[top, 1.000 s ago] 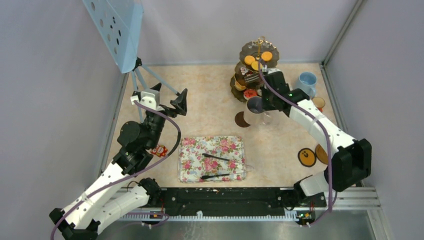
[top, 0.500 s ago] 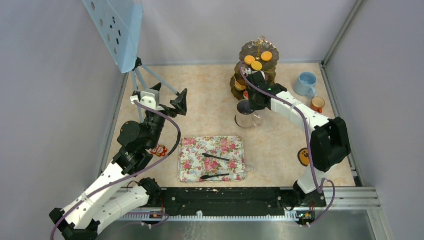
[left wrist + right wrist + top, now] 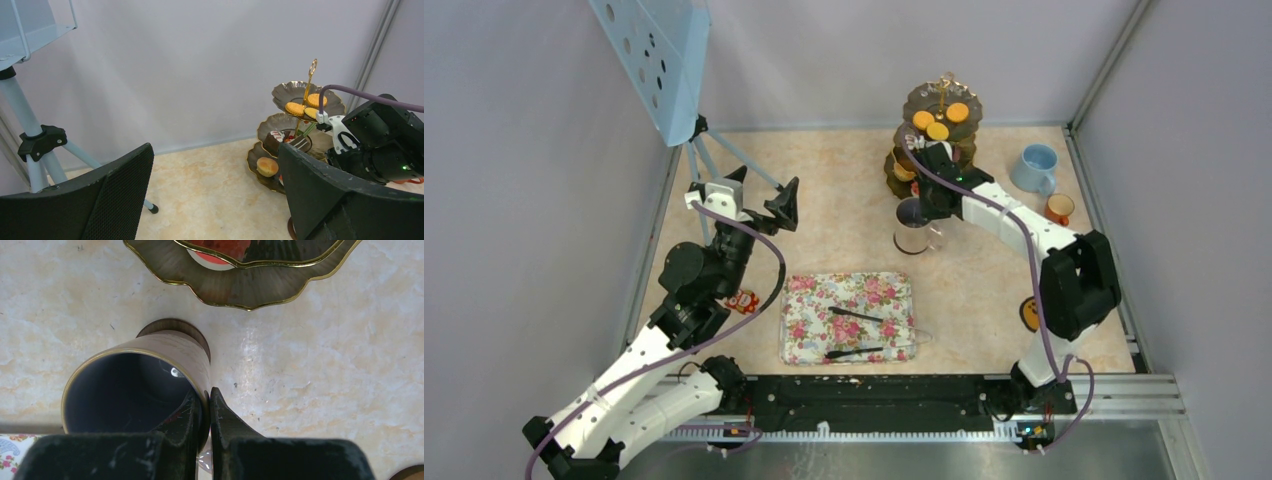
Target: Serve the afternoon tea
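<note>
My right gripper [image 3: 206,400] is shut on the rim of the pale-grey cup [image 3: 175,347], one finger inside and one outside. The cup [image 3: 912,232] is upright over a brown coaster [image 3: 172,326], just in front of the dark three-tier stand [image 3: 939,135]; whether it rests on the coaster I cannot tell. Orange rounds [image 3: 940,120] lie on the top tier. In the left wrist view a bun [image 3: 267,166] and a cake slice [image 3: 274,140] sit on lower tiers. My left gripper [image 3: 764,200] hangs open and empty, raised at the left.
A light-blue cup [image 3: 1036,167] and a small orange-brown cup [image 3: 1059,208] stand at the right. The floral tray [image 3: 824,335] with black tongs [image 3: 856,316] lies near the front. A tripod [image 3: 709,150] stands at the back left. A coaster [image 3: 1030,314] shows beside the right arm.
The right arm has carried the cup left and down, from beside the brown coaster to over it, and folded in. The left arm has not moved.
</note>
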{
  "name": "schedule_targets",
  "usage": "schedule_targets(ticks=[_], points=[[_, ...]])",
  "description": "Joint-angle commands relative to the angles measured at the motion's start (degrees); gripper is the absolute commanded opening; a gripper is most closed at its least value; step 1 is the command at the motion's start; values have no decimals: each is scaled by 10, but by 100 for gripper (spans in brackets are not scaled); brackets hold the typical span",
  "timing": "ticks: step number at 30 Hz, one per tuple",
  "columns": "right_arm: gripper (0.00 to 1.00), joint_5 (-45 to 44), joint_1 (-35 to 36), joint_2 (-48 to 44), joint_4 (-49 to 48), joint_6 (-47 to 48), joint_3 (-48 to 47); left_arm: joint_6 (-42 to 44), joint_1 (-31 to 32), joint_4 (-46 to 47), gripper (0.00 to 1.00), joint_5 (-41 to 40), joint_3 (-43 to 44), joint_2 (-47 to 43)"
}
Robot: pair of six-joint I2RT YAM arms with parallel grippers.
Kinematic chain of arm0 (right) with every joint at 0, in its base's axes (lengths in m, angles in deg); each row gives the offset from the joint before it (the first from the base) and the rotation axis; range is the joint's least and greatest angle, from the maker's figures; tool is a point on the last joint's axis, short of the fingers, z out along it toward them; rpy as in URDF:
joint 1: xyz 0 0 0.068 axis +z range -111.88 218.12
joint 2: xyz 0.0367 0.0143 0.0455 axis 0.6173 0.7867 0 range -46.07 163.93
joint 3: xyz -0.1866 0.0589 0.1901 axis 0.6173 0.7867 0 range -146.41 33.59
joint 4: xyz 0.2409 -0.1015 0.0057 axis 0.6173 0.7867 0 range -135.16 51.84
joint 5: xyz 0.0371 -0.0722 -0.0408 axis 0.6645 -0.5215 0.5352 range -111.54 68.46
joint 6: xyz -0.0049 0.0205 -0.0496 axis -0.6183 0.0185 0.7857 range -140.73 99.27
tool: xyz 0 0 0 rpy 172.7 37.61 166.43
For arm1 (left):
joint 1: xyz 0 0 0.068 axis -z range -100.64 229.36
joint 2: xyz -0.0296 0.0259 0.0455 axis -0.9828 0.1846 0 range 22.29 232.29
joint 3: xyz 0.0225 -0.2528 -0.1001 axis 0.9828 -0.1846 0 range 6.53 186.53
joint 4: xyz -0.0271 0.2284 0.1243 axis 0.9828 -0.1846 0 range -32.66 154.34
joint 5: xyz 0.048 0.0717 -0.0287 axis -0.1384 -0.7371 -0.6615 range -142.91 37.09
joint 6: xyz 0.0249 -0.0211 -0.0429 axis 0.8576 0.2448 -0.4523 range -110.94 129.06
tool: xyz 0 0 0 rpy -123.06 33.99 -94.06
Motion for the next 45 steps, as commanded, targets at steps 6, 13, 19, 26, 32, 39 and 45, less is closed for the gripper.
schedule_targets(ticks=[6, 13, 19, 26, 32, 39, 45], points=[[0, -9, 7, 7, -67, -4, -45, -7, 0, 24, 99, 3, -2, -3], [0, -21, 7, 10, -67, -2, -38, -7, 1, 25, 99, 4, -3, -3], [0, -22, 4, 6, -67, -6, -27, -8, 1, 25, 99, 4, -3, -1], [0, -19, -3, -13, -80, -10, 4, -10, 0, 25, 99, 8, -2, 1], [0, -6, -13, -21, -96, -10, 32, -11, 1, 24, 99, 10, -2, 4], [10, -9, -15, -36, -93, -5, 38, -12, 1, 24, 99, 12, -2, 9], [11, -9, -21, -55, -94, -4, 55, -13, 0, 24, 99, 11, -3, 10]])
